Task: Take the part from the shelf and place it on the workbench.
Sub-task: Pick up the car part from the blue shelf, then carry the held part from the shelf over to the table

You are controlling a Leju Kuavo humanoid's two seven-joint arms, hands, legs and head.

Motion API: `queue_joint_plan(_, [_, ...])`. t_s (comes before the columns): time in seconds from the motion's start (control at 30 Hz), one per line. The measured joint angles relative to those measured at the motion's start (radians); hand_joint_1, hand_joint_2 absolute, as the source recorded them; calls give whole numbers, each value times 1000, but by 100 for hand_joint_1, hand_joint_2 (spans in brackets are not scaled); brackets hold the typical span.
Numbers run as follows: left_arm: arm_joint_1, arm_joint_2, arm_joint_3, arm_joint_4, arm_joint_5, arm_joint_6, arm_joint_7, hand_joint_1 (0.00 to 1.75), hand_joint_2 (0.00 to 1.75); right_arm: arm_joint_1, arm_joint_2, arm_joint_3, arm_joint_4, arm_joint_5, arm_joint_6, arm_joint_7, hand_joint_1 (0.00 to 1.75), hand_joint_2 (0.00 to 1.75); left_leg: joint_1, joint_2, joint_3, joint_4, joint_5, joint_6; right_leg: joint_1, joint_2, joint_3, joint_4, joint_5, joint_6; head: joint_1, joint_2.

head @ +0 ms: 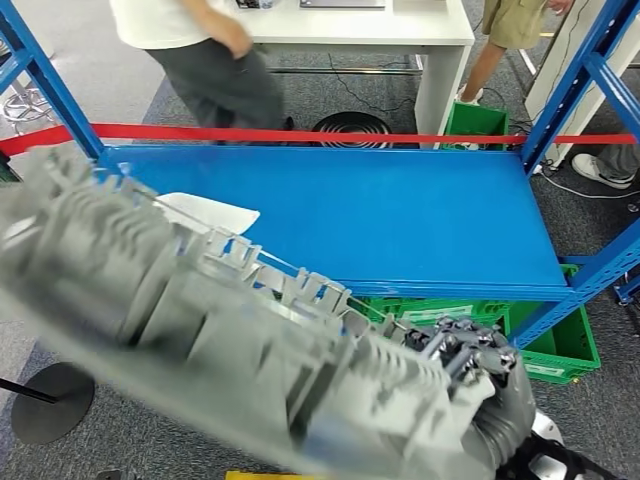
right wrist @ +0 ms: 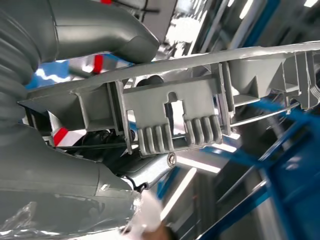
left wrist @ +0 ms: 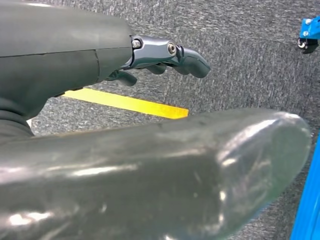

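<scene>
Right hand (head: 483, 375) grips the grey part (head: 211, 330) at its 4 o'clock end, in front of the blue shelf's (head: 392, 215) near edge; left hand (left wrist: 166, 55) hangs with fingers apart over carpet (left wrist: 245, 60).

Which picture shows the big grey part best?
The head view: the part stretches across it, ribbed and blurred, in front of the blue shelf, with the right hand gripping one end. The right wrist view shows a close stretch of its ribs and clips. In the left wrist view I cannot make it out.

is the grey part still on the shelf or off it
Off it. The right hand holds the grey part in the air, in front of the blue shelf.
</scene>
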Motion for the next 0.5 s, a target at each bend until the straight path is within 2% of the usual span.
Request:
queue_joint_plan(0.13, [-2,0,9,0,0,-4,1,0,0,0,2,9,-28,1,28,-3,175,175,0,0,0,0,0,0,0,0,0,-1,1,0,0,0])
queue_joint_plan(0.27, [-6,3,18,0,0,-7,2,0,0,1,2,20,-52,15,42,-2,175,175,1,2,12,-19,8,20,-2,-1,8,-17,8,13,-1,0])
queue_joint_plan(0.3, [-7,3,21,0,0,-8,3,0,0,1,2,21,-57,22,46,-1,175,175,5,4,21,-35,16,22,0,-2,3,-6,-2,16,0,0])
queue_joint_plan(0.33, [-8,2,25,0,1,-9,5,0,0,1,1,23,-61,29,52,-1,175,175,9,6,29,-48,23,24,2,-4,-10,25,-22,19,2,0])
queue_joint_plan(0.43, [-9,2,33,0,4,-11,13,0,0,0,-9,30,-68,52,66,-1,175,175,16,9,35,-56,25,23,-2,-8,-86,193,-109,29,3,0])
queue_joint_plan(0.47, [-9,3,35,0,6,-11,17,0,0,1,-13,32,-70,57,69,0,175,175,17,10,35,-55,25,21,-4,-9,-105,233,-123,33,3,0])
queue_joint_plan(0.5, [-9,3,37,0,8,-12,21,0,0,1,-18,34,-71,60,71,3,175,175,19,10,35,-55,24,18,-7,-9,-109,244,-121,36,3,0])
